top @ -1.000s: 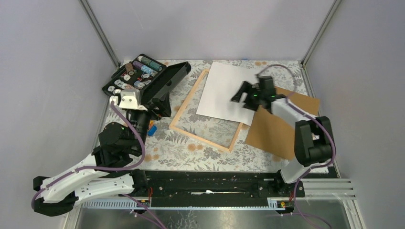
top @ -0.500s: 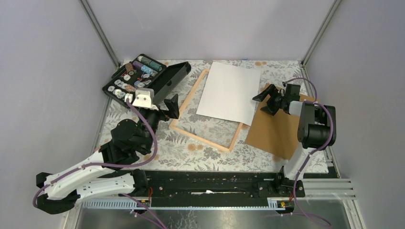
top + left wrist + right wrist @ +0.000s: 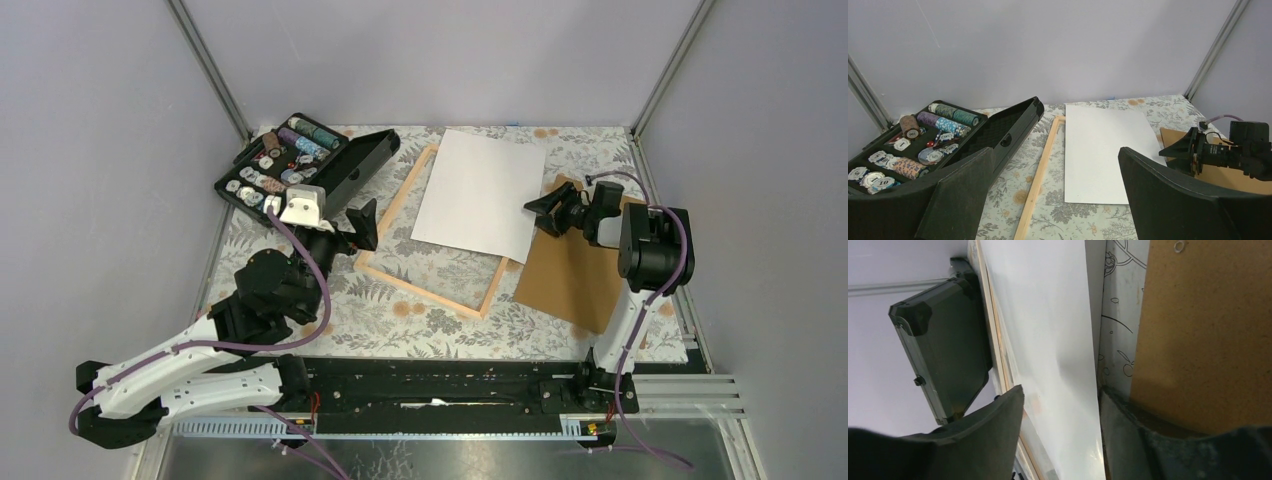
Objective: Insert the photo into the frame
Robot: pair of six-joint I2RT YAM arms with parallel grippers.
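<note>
Photo is lying white-side-up across the far corner of the frame while the right gripper, swung off it, is bringing parted jaws to its edge, likely to grasp; the left gripper is gaping wide.

"10" on white poker chip in black case; other chip markings illegible.

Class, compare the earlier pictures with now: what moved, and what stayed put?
The right gripper came off the photo, swung over the brown board, then returned to the photo's right edge, open. The left gripper, open, advanced from the case towards the frame. Nothing gripped; photo, frame, board, case unmoved.
</note>
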